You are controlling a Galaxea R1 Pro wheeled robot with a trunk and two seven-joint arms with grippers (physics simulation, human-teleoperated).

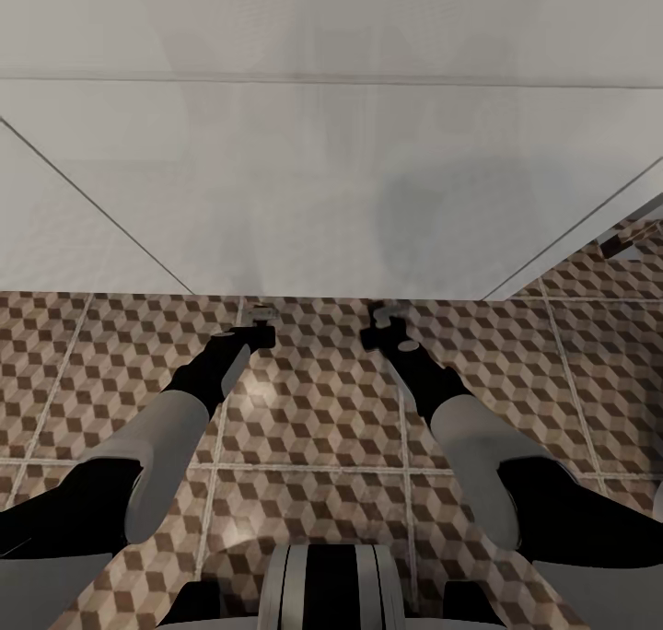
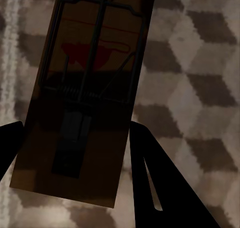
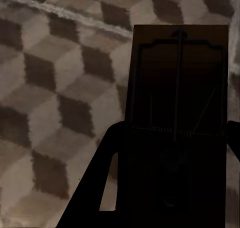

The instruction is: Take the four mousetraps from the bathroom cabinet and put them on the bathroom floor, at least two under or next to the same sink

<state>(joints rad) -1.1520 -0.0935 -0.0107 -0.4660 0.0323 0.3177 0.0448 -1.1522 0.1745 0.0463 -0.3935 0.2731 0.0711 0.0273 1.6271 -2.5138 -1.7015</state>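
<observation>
You won't find any words, numbers or brand names to read here. The mousetrap (image 2: 82, 95) in your left gripper (image 2: 75, 163) has a red mark printed on its brown board, but it is only a shape, with no letters you can make out. The mousetrap (image 3: 177, 113) in your right gripper (image 3: 172, 188) is too dark to show any print.
</observation>
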